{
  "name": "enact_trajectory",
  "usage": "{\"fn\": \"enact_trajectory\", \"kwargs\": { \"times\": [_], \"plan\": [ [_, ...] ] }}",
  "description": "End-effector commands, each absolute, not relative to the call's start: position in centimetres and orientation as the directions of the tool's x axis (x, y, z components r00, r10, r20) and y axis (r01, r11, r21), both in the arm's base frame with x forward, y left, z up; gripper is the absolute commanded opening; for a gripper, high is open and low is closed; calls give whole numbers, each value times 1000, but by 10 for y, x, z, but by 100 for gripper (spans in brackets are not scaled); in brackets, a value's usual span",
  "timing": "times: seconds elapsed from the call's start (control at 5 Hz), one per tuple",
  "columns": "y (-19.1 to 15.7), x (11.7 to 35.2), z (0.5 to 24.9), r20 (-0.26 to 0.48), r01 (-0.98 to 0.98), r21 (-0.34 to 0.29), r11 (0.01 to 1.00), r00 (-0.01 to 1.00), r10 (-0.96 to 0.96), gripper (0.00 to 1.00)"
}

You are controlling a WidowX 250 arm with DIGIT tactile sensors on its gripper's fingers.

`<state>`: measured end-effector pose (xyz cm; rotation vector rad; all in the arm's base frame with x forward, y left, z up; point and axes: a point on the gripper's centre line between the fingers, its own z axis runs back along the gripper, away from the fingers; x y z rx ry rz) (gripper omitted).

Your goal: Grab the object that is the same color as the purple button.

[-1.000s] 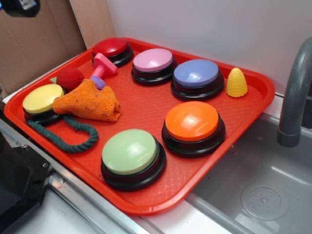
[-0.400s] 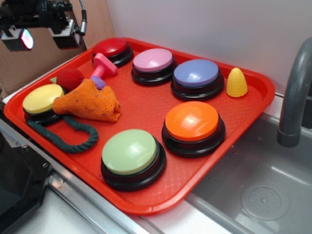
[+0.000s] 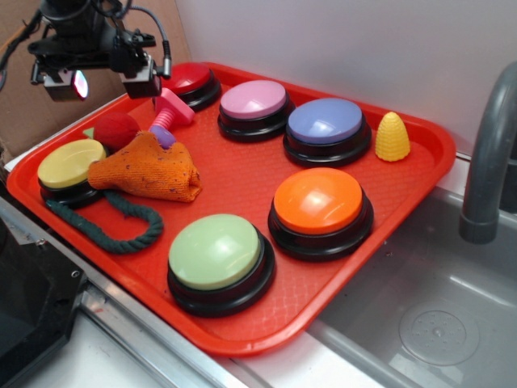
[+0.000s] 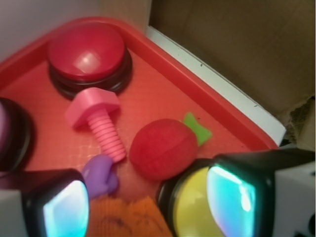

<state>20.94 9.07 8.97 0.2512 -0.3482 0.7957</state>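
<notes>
The small purple nut-like piece [image 3: 164,136] lies on the red tray [image 3: 239,173], at the threaded end of the pink bolt [image 3: 167,109] and against the orange cloth [image 3: 149,170]. In the wrist view the purple piece [image 4: 101,175] sits just inside my left finger [image 4: 57,207]. My gripper [image 3: 101,81] hovers open and empty above the tray's back left, over the red ball [image 3: 117,129]. In the wrist view the gripper [image 4: 148,210] has its jaws spread wide. The blue-violet purple button [image 3: 325,121] stands at the back of the tray, far from the gripper.
Red [image 3: 186,81], pink-lilac [image 3: 253,101], orange [image 3: 319,202], green [image 3: 214,252] and yellow [image 3: 71,163] buttons stand on the tray. A yellow corn toy [image 3: 393,136] and green rope [image 3: 113,230] lie there too. A faucet [image 3: 489,162] and sink [image 3: 404,307] are at the right. Cardboard [image 4: 237,44] stands behind.
My gripper has come into view from the upper left and moved right and down, to above the red ball and pink bolt. Nothing on the tray has moved.
</notes>
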Motion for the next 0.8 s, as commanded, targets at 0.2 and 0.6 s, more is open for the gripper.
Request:
{"fn": "enact_trajectory", "kwargs": {
  "times": [0.2, 0.6],
  "plan": [
    [87, 241, 74, 413, -691, 85, 718, 680, 605, 100],
    [90, 244, 63, 379, -688, 68, 722, 687, 619, 100]
  ]
}}
